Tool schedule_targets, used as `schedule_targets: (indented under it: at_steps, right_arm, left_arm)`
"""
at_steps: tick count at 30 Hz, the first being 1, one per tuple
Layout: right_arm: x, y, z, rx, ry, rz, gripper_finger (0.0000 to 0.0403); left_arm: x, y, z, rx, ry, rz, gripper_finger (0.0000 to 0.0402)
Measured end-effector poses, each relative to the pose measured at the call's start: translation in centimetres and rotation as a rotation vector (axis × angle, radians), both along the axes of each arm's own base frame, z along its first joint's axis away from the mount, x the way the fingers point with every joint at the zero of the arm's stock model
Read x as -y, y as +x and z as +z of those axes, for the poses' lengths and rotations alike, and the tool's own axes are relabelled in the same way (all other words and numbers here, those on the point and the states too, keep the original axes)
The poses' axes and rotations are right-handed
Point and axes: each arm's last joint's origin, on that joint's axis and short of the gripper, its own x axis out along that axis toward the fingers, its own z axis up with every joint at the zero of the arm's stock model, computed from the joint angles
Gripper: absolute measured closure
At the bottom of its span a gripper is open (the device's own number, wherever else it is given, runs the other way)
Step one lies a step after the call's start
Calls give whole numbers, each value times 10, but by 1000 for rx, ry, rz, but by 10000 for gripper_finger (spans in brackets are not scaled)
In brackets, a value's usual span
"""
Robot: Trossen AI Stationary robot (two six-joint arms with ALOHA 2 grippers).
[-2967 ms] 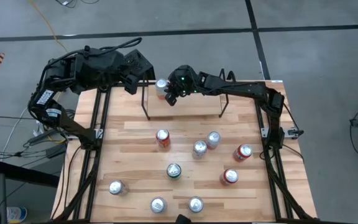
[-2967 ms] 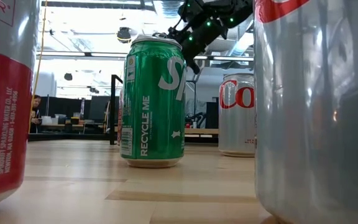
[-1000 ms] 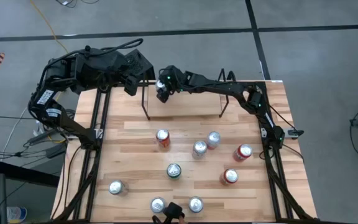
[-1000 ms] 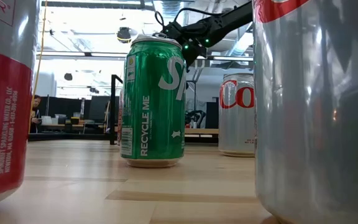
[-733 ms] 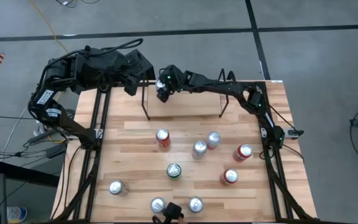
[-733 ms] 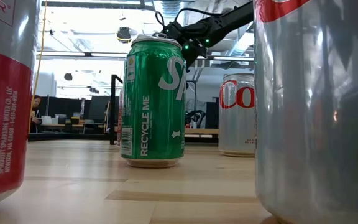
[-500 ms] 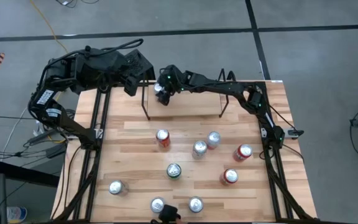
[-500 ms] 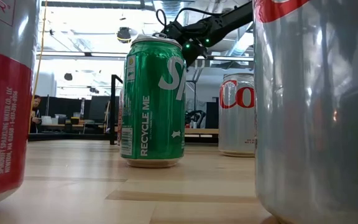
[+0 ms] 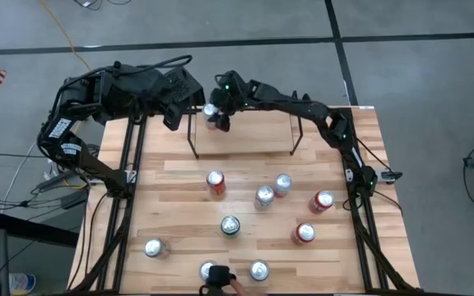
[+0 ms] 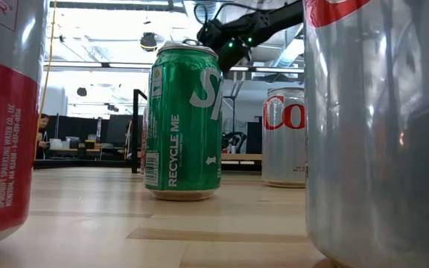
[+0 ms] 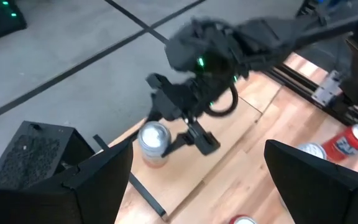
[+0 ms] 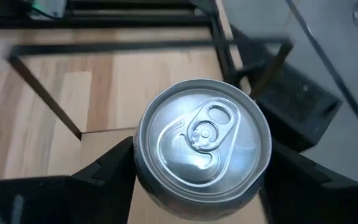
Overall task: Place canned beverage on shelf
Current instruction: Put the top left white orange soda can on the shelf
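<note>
A silver-topped can (image 9: 211,111) sits at the far left end of the shelf (image 9: 253,131), a low black wire rack with a wood floor at the table's far edge. My right gripper (image 9: 220,116) reaches there from the right and is shut on the can (image 12: 204,140); it also shows high up in the low view (image 10: 226,43). My left gripper (image 11: 199,152) hangs open and empty above the far left corner, looking at the can (image 11: 153,142). My right gripper pinches the can's side wall (image 12: 140,171) just under the rim between its two fingers (image 12: 104,180), one on each side. The fingers slant down from the table's right. The can stays upright, lid up. Whether its base rests on the shelf floor I cannot tell.
Several more cans stand on the wooden tabletop: red ones (image 9: 215,182) (image 9: 321,201) (image 9: 304,233), a green one (image 9: 230,225) and silver ones (image 9: 264,196) (image 9: 153,247). A black tubular frame (image 9: 130,164) runs along both sides. A dark object (image 9: 219,279) sits at the near edge.
My right gripper has sunk slightly, moved a little toward the table's far edge and rolled about its wrist. The can is still at the shelf's far left corner and has stayed upright.
</note>
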Motion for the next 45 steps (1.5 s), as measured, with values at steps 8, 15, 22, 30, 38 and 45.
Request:
schedule_targets:
  at_steps: [8, 15, 22, 30, 38, 45]
  right_arm:
    - [9, -6, 18, 54, -69, 157, 125]
    - [10, -6, 16, 44, -150, 245, 125]
    - [27, -20, 12, 1, -100, 220, 125]
    - [48, -39, 8, -20, -32, 254, 125]
    - [63, -51, 9, 23, -35, 319, 125]
    - [68, -51, 8, 64, -48, 373, 125]
  left_arm:
    - [1, 1, 0, -7, -11, -45, 53]
    - [1, 1, 0, -7, -11, -45, 53]
    - [1, 1, 0, -6, -11, -45, 53]
    - [1, 1, 0, 0, -15, -36, 53]
    - [1, 1, 0, 9, -18, -29, 53]
    - [1, 1, 0, 35, -45, -9, 53]
